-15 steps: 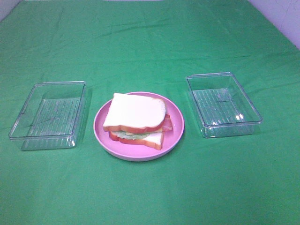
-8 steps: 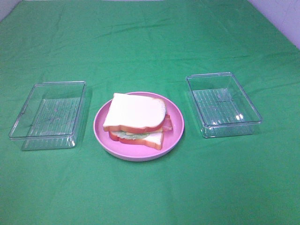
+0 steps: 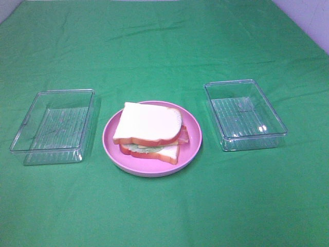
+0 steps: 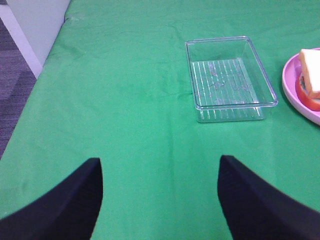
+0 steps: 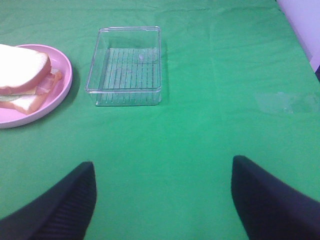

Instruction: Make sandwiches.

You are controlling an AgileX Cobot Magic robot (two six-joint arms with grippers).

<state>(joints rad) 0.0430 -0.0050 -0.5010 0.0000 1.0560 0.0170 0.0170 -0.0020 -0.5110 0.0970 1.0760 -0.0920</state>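
Left fingers (image 4: 65,200): your left gripper (image 4: 160,200) has its dark pads spread wide over bare cloth (image 3: 154,46), holding nothing, well short of everything.
Left tray (image 3: 52,125): clear ribbed plastic with nothing in it, just left of the plate. You can judge it rigid, light and slick, so it may skate on the cloth if nudged.
Plate (image 3: 195,135): round and pink, between the two trays and touching neither.
Sandwich (image 3: 150,133): stacked on the plate. A white bread slice with an orange-brown crust sits on top, lettuce (image 3: 144,148) and a reddish bacon strip (image 3: 183,136) peek out at the sides, and a second slice lies underneath.
Handling: treat it as light toy food. The slices look stiff and smooth, and the layers are loose, so a push from one side would likely shear the stack.
Where to hold: if you must move it, pinch across the crust edges of both slices at once, top to bottom, not by the lettuce or bacon.
Task state: by the look of the stack, you are at or near finished.
Right tray (image 3: 245,114): the same clear ribbed kind, also holding nothing, just right of the plate.
Right fingers (image 5: 272,200): your right gripper (image 5: 162,200) is likewise spread wide over cloth, nothing between the pads.
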